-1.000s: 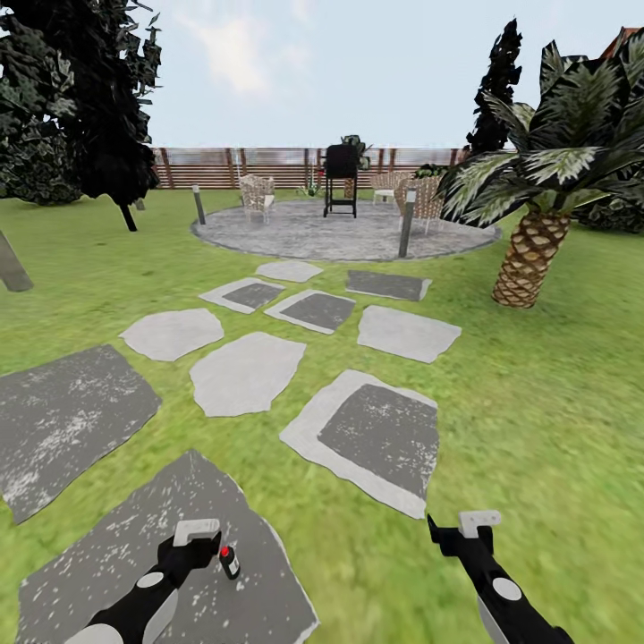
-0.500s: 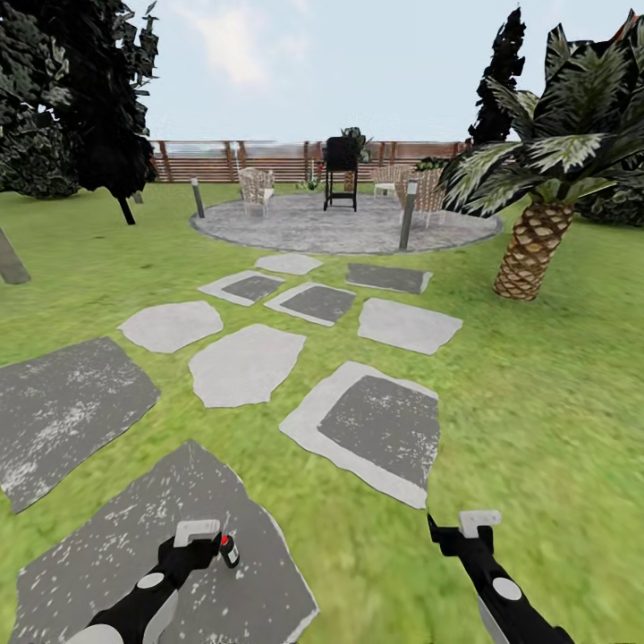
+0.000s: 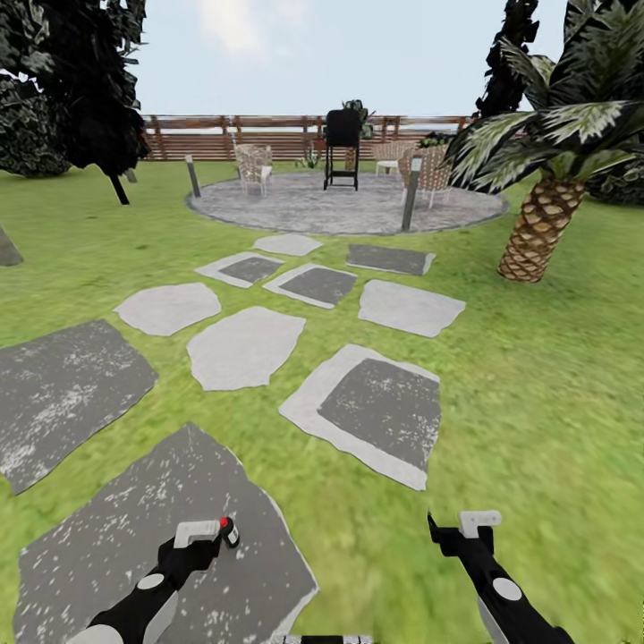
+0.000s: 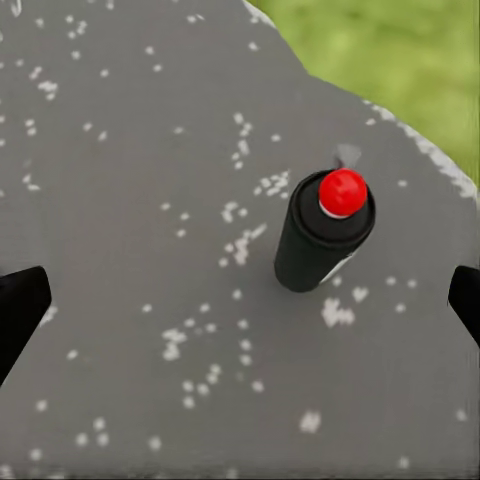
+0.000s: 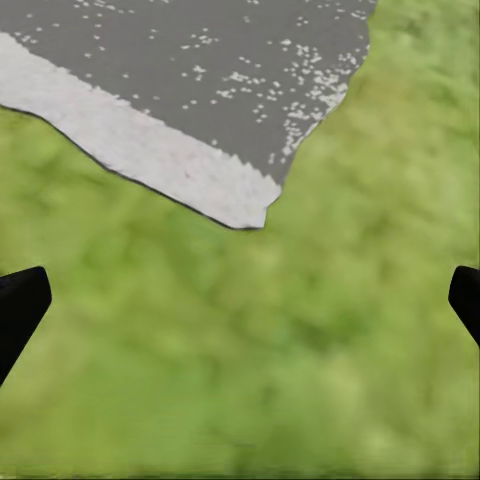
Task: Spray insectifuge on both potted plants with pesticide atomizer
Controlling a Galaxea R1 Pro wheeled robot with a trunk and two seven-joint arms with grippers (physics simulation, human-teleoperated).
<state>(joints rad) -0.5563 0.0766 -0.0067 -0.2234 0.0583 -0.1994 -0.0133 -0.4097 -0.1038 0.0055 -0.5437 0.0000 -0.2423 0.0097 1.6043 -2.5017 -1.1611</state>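
Garden path, patio (image 3: 349, 207) ahead.
Both grippers wide open, empty; L gripper (image 4: 240, 300) over red-capped dark can (image 4: 322, 232) on paving slab (image 4: 130, 200); R gripper (image 5: 240, 300) over lawn (image 5: 250, 350).

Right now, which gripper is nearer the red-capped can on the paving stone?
Left. The left gripper hangs right beside the can, open, fingers apart with the can standing ahead of them. The right gripper hangs over grass, well off to the other side.

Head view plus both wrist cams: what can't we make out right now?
- Potted plants: none identifiable in the head view; greenery by the round grey paved patio is too small.
- Small dark red-capped bottle: label unreadable, blurred.
- Left gripper, right gripper: fingers cut off by wrist-view edges.
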